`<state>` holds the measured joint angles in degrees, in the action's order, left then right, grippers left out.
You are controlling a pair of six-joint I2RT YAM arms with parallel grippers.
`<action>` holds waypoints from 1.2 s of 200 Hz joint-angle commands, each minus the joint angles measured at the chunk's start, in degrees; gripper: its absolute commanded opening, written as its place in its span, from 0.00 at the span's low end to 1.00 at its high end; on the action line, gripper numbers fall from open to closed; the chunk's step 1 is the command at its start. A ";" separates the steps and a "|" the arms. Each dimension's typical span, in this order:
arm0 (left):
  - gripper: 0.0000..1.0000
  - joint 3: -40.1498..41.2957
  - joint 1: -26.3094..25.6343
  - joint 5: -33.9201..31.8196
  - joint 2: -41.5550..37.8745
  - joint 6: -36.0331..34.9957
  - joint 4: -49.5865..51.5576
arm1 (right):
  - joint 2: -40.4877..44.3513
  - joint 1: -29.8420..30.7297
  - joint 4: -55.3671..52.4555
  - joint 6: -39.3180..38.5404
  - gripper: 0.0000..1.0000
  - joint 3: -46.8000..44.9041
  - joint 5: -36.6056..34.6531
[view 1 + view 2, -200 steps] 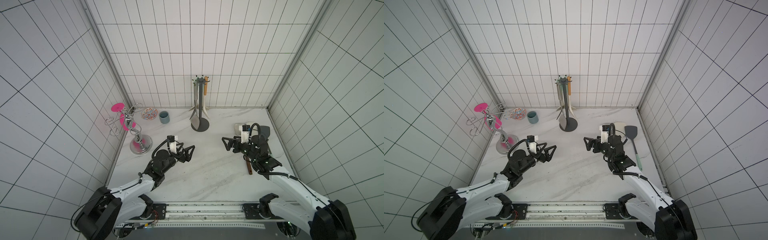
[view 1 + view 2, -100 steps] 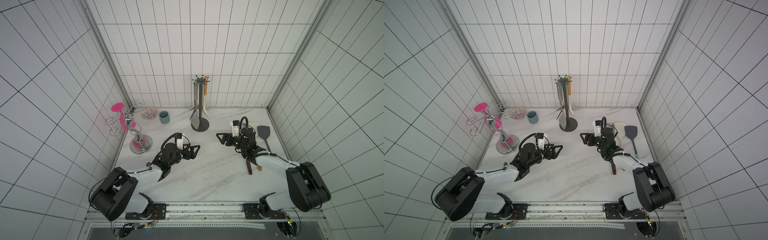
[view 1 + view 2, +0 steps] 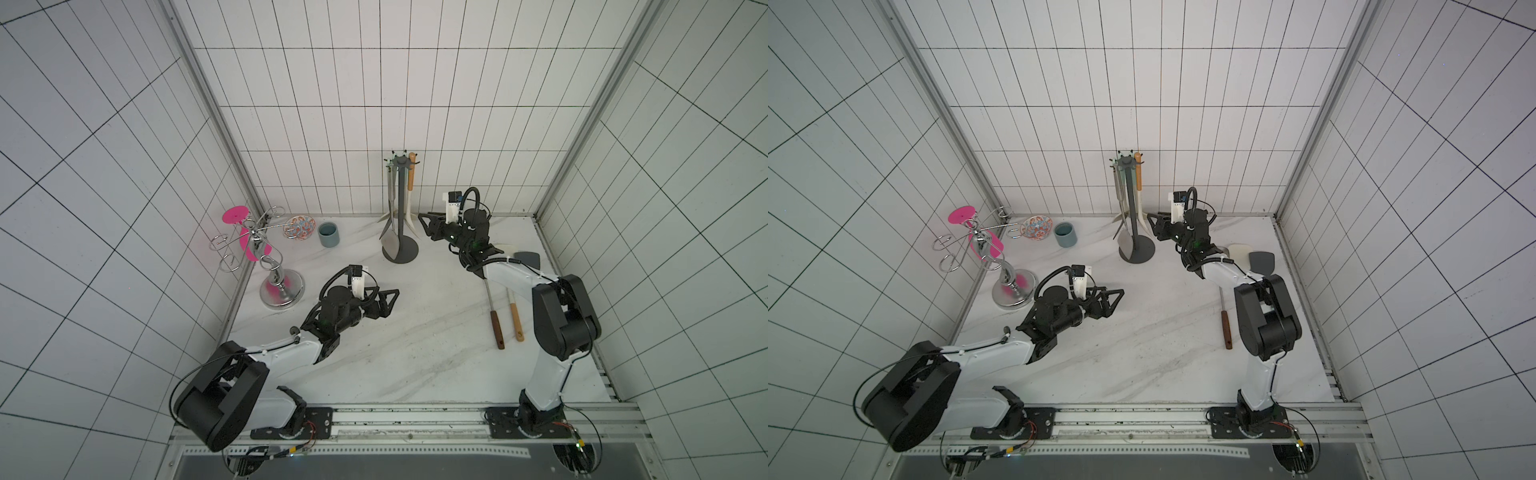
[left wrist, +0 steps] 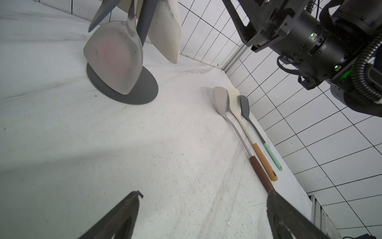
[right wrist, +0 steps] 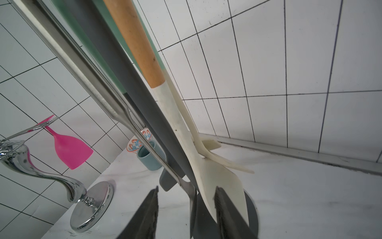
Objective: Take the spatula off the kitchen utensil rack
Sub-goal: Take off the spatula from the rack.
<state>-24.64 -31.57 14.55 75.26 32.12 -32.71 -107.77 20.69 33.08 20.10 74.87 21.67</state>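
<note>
White tiles wall in three sides of a pale marble table [image 3: 415, 332]. Near the back wall stands the rack [image 3: 400, 199], a dark grey pole on a round base, with spatulas hanging from its crown of hooks.

My right arm is stretched far forward with its elbow raised. The wrist is raised and turned toward my left, so my right gripper [image 3: 424, 224] points at the foot of the rack. In the right wrist view the right gripper [image 5: 186, 190] has its jaws partway apart. Between them are the blade of the cream spatula [image 5: 182, 128], which has a wooden handle, the pole, and the edge of a steel spatula [image 5: 192, 198]. One finger [image 5: 225, 207] overlaps the cream blade, but I cannot tell whether the jaws are pinching it. The cream spatula hangs from its hook on the rack.

My left arm lies low across the middle of the table, forearm nearly level. My left gripper [image 3: 392, 301] points to my right with its jaws spread wide and holds nothing, well apart from the rack.

Three more spatulas [image 4: 239, 124] lie side by side by the right wall. A chrome stand [image 3: 274, 274], a patterned bowl [image 3: 298, 227] and a blue-grey cup [image 3: 328, 235] sit at the far left.
</note>
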 commanded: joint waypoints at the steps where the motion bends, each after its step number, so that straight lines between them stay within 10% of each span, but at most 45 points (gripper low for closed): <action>1: 0.97 -0.09 0.44 -0.79 -1.30 -0.29 -0.07 | -3.54 1.04 3.43 -2.63 0.43 9.41 1.33; 240: 0.97 0.52 0.64 0.00 -2.78 -0.19 -0.94 | -13.50 4.47 -12.91 -17.20 0.21 29.45 -8.82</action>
<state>-24.60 -31.05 14.48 73.67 32.12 -32.73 -120.75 24.12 20.45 5.74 99.79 14.85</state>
